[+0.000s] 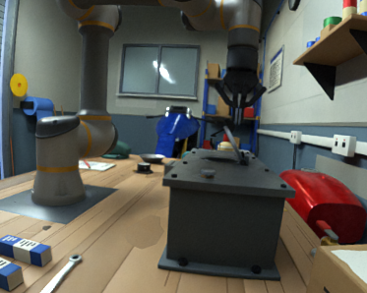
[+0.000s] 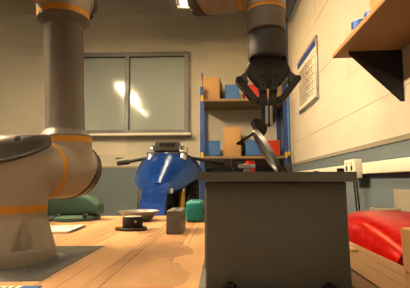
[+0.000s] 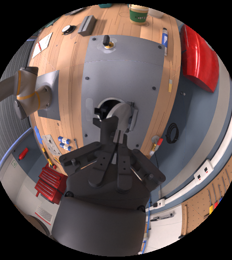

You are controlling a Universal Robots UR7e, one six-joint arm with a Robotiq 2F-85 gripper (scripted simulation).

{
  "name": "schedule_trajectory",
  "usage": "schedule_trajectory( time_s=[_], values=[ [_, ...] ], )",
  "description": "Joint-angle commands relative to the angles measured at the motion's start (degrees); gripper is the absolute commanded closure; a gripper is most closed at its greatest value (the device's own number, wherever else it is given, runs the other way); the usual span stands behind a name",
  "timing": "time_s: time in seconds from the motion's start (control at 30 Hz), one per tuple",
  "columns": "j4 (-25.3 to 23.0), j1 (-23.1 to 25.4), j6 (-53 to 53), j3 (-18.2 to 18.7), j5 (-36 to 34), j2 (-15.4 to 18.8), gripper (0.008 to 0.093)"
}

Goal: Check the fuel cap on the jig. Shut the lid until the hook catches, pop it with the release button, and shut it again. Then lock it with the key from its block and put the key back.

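Note:
The round fuel-cap lid (image 2: 265,147) stands tilted up on its hinge above the opening (image 3: 106,108) in the top of the dark grey jig (image 1: 227,211). My gripper (image 2: 269,119) hangs just above the lid's raised edge, closed and empty. In the wrist camera the silver outer face of the lid (image 3: 121,116) shows just beyond my fingertips (image 3: 117,135). The key (image 3: 106,41) stands with its black head up in a brass fitting at the jig's far end. A small round button (image 1: 207,173) sits on the jig's top near the front.
A red fuel tank (image 1: 326,204) lies to the right of the jig against the wall, with a cardboard box (image 1: 346,269) in front of it. A small grey block (image 2: 175,220) and a dish (image 2: 138,213) sit behind the jig. The arm's base (image 1: 61,162) stands to the left.

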Motion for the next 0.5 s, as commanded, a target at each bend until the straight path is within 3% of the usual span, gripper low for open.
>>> schedule_trajectory(
  time_s=[0.0, 0.47],
  values=[
    [-0.04, -0.02, -0.02, 0.11, 0.00, -0.11, 0.0934],
    [-0.74, -0.43, -0.43, 2.29, 0.00, -1.58, 0.0934]
  ],
)
